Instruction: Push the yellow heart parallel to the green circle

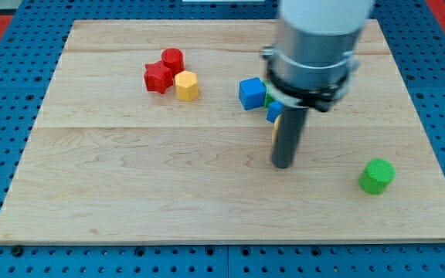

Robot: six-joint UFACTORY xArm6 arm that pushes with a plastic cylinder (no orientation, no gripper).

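Note:
The green circle [377,176] lies at the view's lower right on the wooden board [130,193]. My tip [283,165] rests on the board left of the green circle, well apart from it. A thin yellow sliver [275,129] shows at the rod's left edge just above the tip; it looks like the yellow heart, mostly hidden behind the rod. A blue cube [251,93] sits up and left of the rod. Another blue block [273,113] and a bit of a green block [270,100] peek out from behind the arm.
A red cylinder [172,59], a red star-like block [157,78] and a yellow hexagon [186,86] cluster at the view's upper left. The arm's wide grey body [315,46] hides the board's upper middle right.

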